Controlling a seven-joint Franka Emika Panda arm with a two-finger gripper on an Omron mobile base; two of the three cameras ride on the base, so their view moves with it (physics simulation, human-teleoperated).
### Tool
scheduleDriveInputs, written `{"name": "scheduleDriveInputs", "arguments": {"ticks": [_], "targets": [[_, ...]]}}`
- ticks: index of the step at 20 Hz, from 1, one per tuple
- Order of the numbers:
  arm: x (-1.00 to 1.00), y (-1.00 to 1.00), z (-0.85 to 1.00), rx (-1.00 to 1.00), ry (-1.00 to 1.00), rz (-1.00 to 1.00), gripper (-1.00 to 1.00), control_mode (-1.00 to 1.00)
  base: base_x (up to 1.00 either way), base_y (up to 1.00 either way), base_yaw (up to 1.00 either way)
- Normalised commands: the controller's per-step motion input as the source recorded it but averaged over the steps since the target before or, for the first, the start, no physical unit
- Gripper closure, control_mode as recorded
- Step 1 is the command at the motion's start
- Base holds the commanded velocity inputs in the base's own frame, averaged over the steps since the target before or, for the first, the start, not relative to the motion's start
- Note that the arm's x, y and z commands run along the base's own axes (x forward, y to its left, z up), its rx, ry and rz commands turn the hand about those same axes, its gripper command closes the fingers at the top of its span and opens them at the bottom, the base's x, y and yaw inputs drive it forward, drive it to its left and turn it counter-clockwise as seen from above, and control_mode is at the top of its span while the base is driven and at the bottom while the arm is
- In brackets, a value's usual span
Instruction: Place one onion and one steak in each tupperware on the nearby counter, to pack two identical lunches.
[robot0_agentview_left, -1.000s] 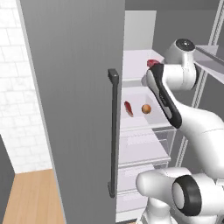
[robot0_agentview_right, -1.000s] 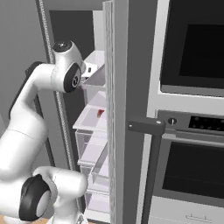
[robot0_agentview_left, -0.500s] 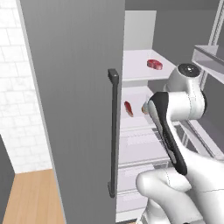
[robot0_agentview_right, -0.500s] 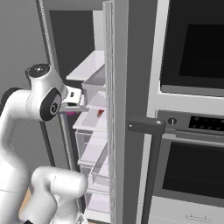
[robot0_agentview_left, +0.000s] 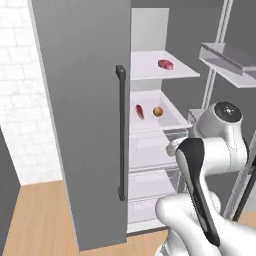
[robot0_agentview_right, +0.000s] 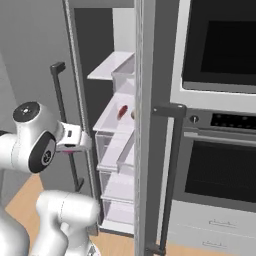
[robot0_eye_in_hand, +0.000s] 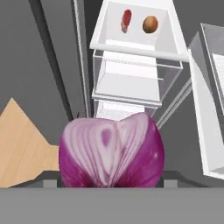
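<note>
Your pincer (robot0_eye_in_hand: 111, 186) grips a red onion (robot0_eye_in_hand: 111, 151), clear of the fridge. One steak (robot0_agentview_left: 165, 64) on the top shelf, another steak (robot0_agentview_left: 139, 111) and a brown onion (robot0_agentview_left: 158, 111) below it remain unpacked. I judge the task barely begun.

In the hand view, the round purple-and-white onion (robot0_eye_in_hand: 111, 151) at the bottom centre hides both fingertips, and its underside is hidden by the grey gripper body. In the right base view, the tall grey fridge door edge (robot0_agentview_right: 142, 125) covers half of the small brown onion (robot0_agentview_right: 133, 115) mid-frame.
</note>
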Motion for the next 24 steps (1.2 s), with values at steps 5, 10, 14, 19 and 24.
{"name": "scheduleDriveInputs", "arguments": {"ticks": [5,10,14,19,24], "targets": [[0.0,0.0,0.0,0.0,0.0,0.0,1.0,1.0,-1.0,-0.72,-0.13],[0.0,0.0,0.0,0.0,0.0,0.0,1.0,1.0,-0.45,-1.0,-0.35],[0.0,0.0,0.0,0.0,0.0,0.0,1.0,1.0,0.02,-1.0,-0.41],[0.0,0.0,0.0,0.0,0.0,0.0,1.0,1.0,0.27,-1.0,-0.38],[0.0,0.0,0.0,0.0,0.0,0.0,1.0,1.0,0.92,-1.0,-0.19]]}}
